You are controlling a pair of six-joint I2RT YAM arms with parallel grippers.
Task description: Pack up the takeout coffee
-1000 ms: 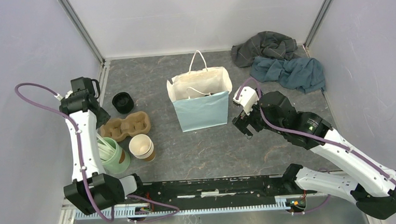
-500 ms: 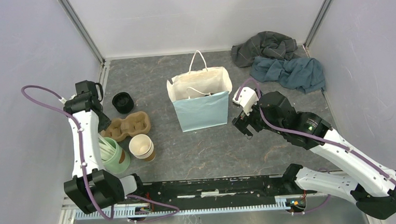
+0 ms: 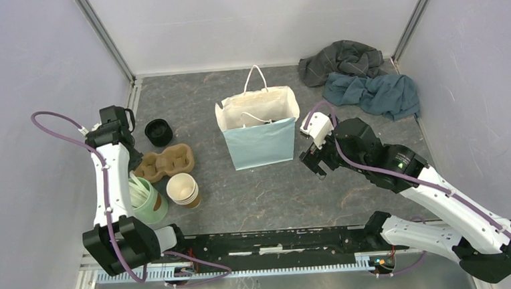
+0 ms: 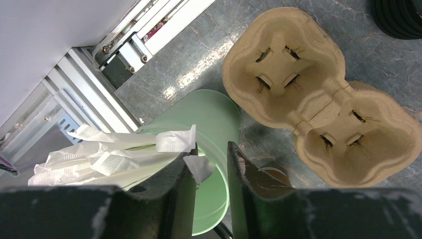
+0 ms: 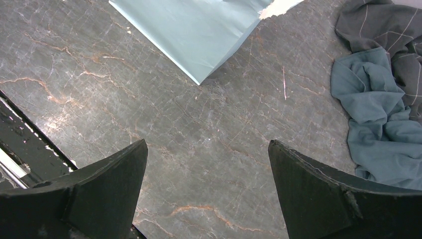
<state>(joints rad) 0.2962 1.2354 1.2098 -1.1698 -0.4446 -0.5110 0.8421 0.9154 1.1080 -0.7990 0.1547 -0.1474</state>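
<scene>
Coffee (image 3: 159, 132): not plainly in view; a stack of black lids is left of the bag (image 3: 260, 134), just beyond the carrier (image 3: 164, 162).
Left hand (image 4: 211, 184): fingers a narrow gap apart, nothing gripped; above the green cup (image 4: 211, 119), beside the carrier.
Lids to left hand: apart, across the carrier; only the stack's edge shows in the wrist view's corner.
Right hand (image 5: 208, 149): spread wide, empty, over the bench right of the bag, well apart from the lids.
</scene>
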